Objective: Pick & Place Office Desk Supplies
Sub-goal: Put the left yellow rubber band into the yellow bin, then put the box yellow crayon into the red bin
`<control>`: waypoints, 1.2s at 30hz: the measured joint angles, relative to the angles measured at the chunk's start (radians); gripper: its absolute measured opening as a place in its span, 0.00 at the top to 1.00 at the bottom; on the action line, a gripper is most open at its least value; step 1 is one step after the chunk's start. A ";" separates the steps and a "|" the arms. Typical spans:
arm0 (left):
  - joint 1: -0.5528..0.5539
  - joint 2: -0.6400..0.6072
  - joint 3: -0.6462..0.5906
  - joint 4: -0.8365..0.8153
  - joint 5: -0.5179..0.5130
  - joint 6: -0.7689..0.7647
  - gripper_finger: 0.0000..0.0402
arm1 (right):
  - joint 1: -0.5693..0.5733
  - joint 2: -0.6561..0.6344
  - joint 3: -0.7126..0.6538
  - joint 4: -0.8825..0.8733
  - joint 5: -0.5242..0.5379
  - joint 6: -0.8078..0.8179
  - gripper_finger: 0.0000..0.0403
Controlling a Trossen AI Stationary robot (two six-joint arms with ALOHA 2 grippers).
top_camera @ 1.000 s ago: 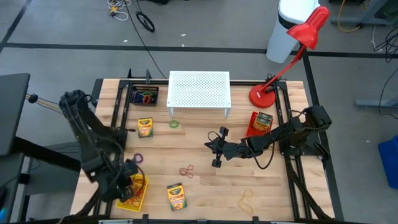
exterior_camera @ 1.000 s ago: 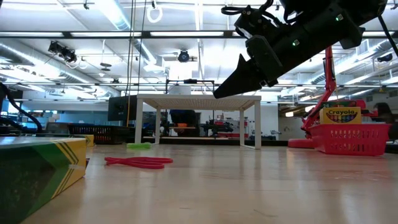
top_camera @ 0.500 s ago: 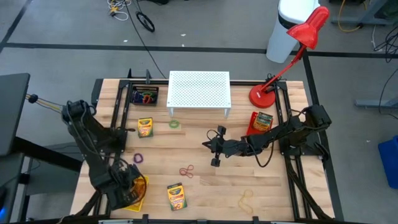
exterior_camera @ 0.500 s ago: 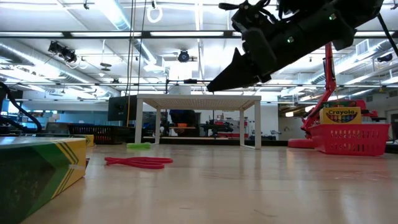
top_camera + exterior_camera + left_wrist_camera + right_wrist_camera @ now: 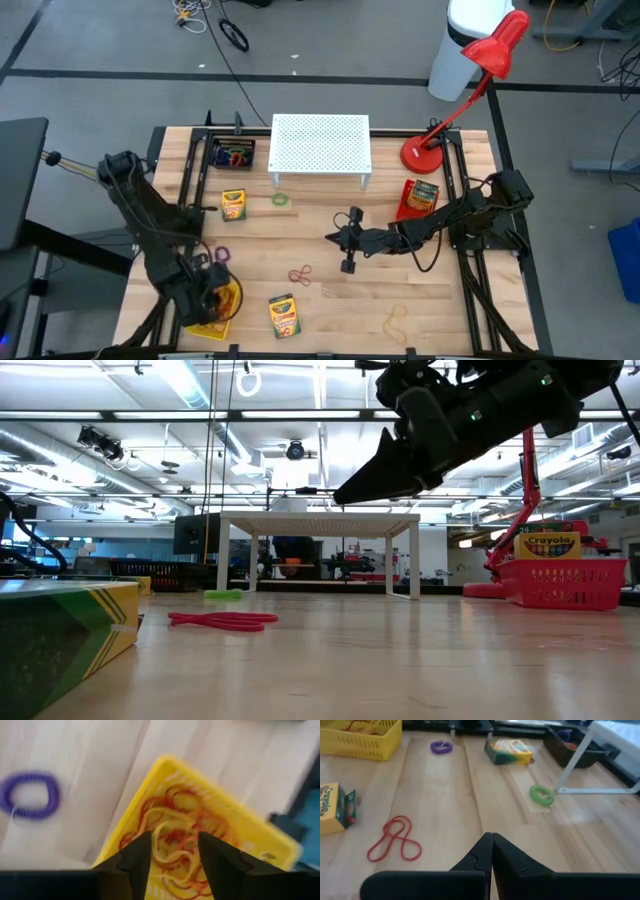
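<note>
The left gripper (image 5: 170,857) hung directly over a shallow yellow plastic basket (image 5: 222,312) at the near left corner of the pale wooden table (image 5: 440,300), its two dark fingers (image 5: 135,860) standing apart with a tangle of thin reddish-tan and yellow rubber bands (image 5: 175,827) lying in the basket below them. Nothing showed between those fingers, so the step in hand looked like a reach down to pick something out of the basket.

To do it well, the fingers would have to be firmly closed on a band before the arm lifted, and the lift would best go straight up so that the light basket was not dragged off the table edge.

A small purple coiled elastic loop (image 5: 221,254) lay on the table just beside the basket. A red rubber band (image 5: 301,274) lay near the middle, with a yellow-and-green crayon box (image 5: 283,315) at the near edge and a second one (image 5: 233,204) farther back on the left. A green loop (image 5: 280,199) lay by a leg of the white perforated stand (image 5: 320,143), and a pale tan band (image 5: 397,320) near the front.

The right gripper (image 5: 346,245) hovered above the table's centre, its fingers (image 5: 490,855) pressed together and empty. A black bin (image 5: 232,154) at the back left held coloured loops, and a red basket (image 5: 420,197) beside the red desk lamp (image 5: 470,85) held a crayon box.
</note>
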 joint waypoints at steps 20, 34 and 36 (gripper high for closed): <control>0.312 0.153 0.056 0.488 -0.111 0.612 0.52 | 0.081 0.000 0.000 -0.115 -0.062 -0.003 0.97; 0.331 0.389 0.070 0.602 -0.044 0.554 0.38 | 0.129 0.000 0.000 -0.132 -0.047 0.001 0.97; 0.330 0.393 0.070 0.606 -0.044 0.550 0.43 | 0.128 0.000 0.000 -0.132 -0.046 0.001 0.97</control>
